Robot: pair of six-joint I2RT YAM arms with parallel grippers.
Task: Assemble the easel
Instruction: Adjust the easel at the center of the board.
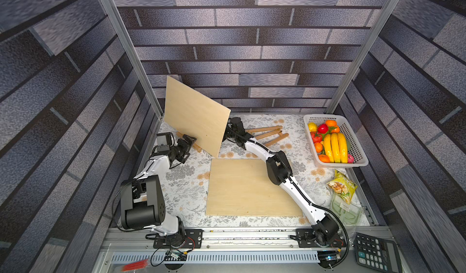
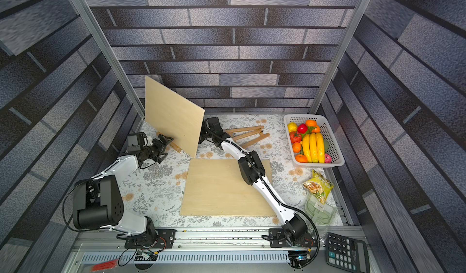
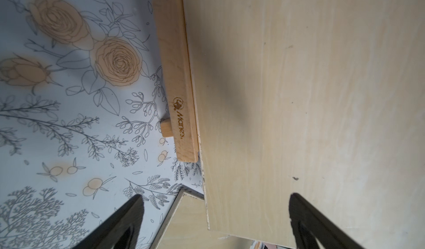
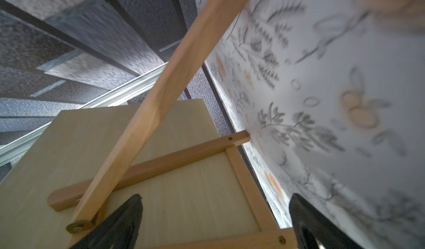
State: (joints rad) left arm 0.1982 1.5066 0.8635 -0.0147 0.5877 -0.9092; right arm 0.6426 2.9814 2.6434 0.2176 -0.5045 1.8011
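A plywood board stands tilted on the wooden easel's ledge at the back left. My left gripper is open in front of the board's lower corner, holding nothing. My right gripper is open behind the board's right edge. It faces the board's back, the easel's rear leg and crossbar. Its fingertips are hidden in both top views.
A second plywood board lies flat mid-table under the right arm. Loose wooden bars lie at the back. A fruit basket, snack bag, green container and calculator line the right side.
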